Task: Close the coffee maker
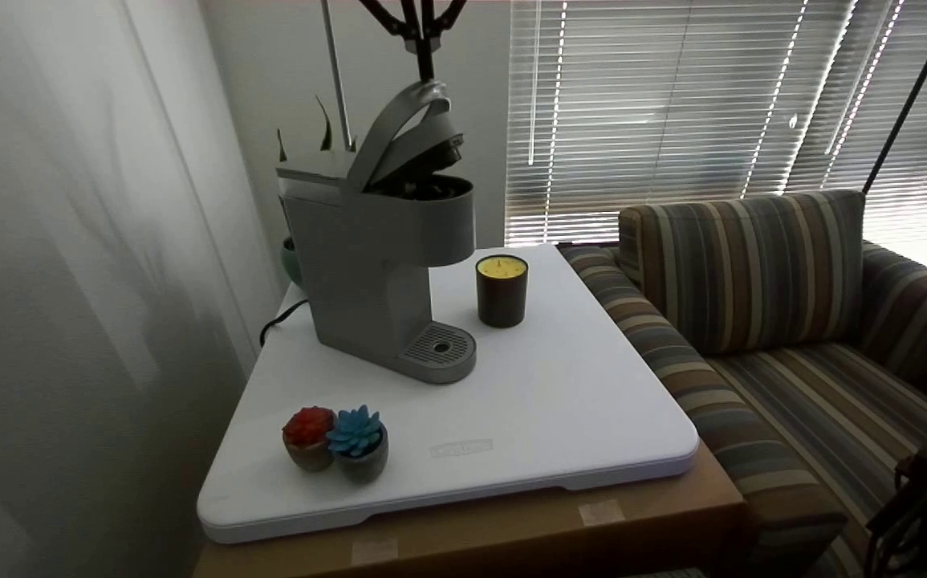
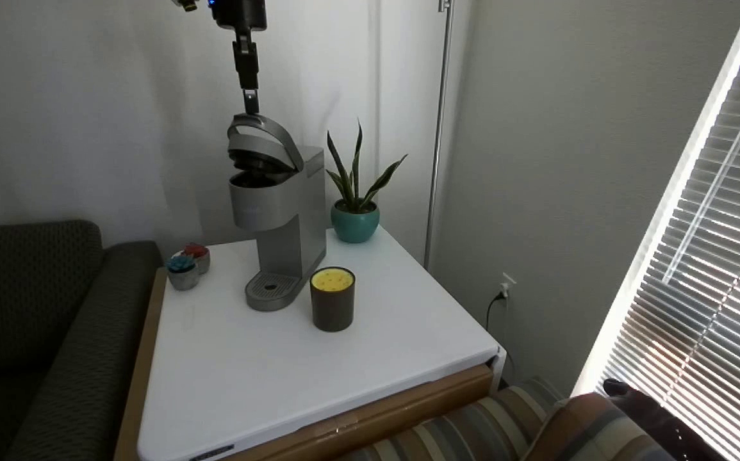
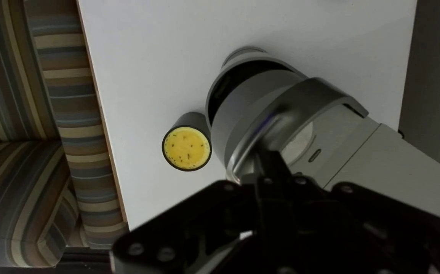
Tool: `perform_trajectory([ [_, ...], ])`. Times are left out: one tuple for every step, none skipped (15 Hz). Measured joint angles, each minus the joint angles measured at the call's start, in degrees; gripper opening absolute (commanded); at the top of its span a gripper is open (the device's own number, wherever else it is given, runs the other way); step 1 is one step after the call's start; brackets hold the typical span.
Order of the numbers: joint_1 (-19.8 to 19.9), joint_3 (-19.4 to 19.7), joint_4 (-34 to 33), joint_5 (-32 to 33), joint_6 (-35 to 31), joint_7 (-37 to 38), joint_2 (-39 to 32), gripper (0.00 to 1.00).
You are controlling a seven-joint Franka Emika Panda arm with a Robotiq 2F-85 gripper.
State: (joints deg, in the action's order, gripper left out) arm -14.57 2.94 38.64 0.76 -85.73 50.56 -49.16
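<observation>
Nearest in an exterior view, a blue succulent [image 1: 355,437] and a red succulent [image 1: 308,440], each potted, stand side by side on the white surface [image 1: 567,393]. Behind them, the grey coffee maker [image 1: 359,273] stands upright on the same surface, its hinged lid [image 1: 423,144] partly raised. The jaws are together and point downward; in both exterior views their tips meet the top of the lid's curved handle [image 1: 387,128], apparently touching it. A dark candle jar [image 1: 502,301] stands near the drip base [image 1: 439,372], apart from it. Farther back: a potted houseplant [image 2: 355,221] and window blinds [image 1: 648,112].
</observation>
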Motion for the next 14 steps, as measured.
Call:
perform_trajectory([
  [0.01,0.00,0.03,-0.02,0.01,0.54,0.00,0.00],
  [0.02,0.00,0.07,-0.07,0.01,1.10,0.00,0.00],
  [0.05,0.00,0.15,-0.27,-0.06,1.74,-0.01,0.00],
  [0.05,0.00,0.46,-0.77,-0.14,2.43,-0.03,0.00],
  [0.08,0.00,0.80,-1.19,-0.14,3.03,-0.05,0.00],
  [0.10,0.00,1.23,-1.74,-0.23,3.52,-0.08,0.00],
  [0.11,-0.01,1.67,-2.41,-0.43,4.01,-0.22,0.00],
  [0.11,-0.01,2.03,-3.06,-0.73,4.49,-0.51,0.00],
  [0.11,-0.02,2.38,-3.65,-1.09,4.94,-0.86,0.00],
  [0.11,-0.02,2.95,-4.21,-1.50,5.29,-1.11,0.00],
  [0.11,-0.02,3.53,-4.66,-1.80,5.55,-1.25,0.00],
  [0.11,-0.02,4.12,-5.05,-2.01,5.83,-1.27,0.00],
  [0.11,-0.02,4.55,-5.42,-2.09,6.14,-1.27,0.00],
  [0.11,-0.02,4.87,-5.76,-2.12,6.47,-1.27,0.00],
])
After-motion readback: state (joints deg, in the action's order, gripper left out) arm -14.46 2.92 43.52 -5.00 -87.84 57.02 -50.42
